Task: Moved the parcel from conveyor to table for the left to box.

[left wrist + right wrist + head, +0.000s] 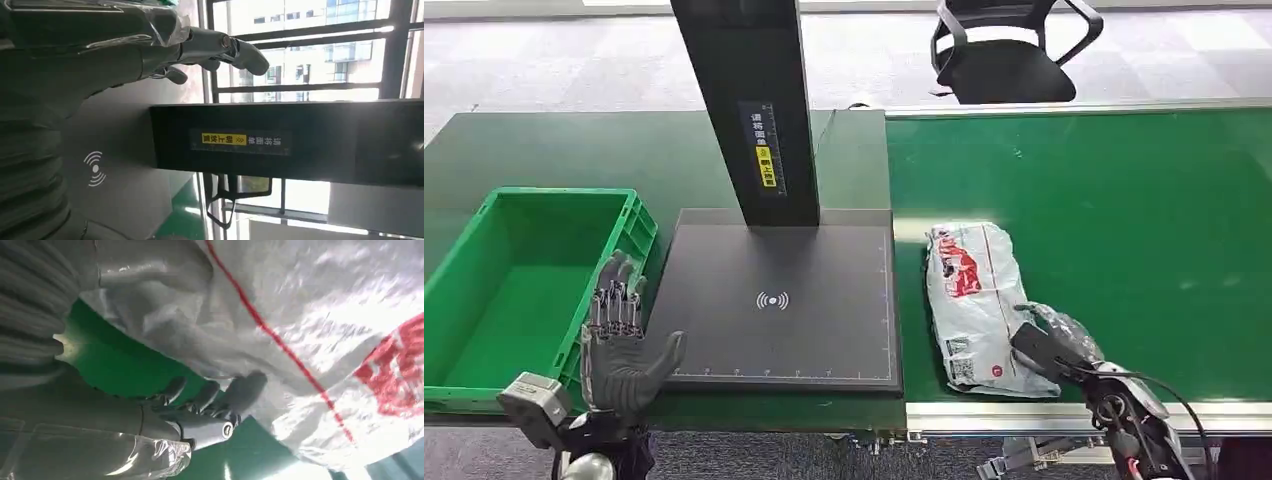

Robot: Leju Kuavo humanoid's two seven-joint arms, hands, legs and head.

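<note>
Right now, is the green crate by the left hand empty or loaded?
Empty. The head view looks down into the green crate and shows bare floor and walls; the parcel lies on the conveyor.

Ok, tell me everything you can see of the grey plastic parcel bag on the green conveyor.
The grey plastic parcel bag is a soft, crinkled mailer with red printing, a thin red line and a label with a code near its near end. It lies flat on the green conveyor belt, just right of the dark scanner pad. The right hand is at its near right edge, fingers against the film.
</note>
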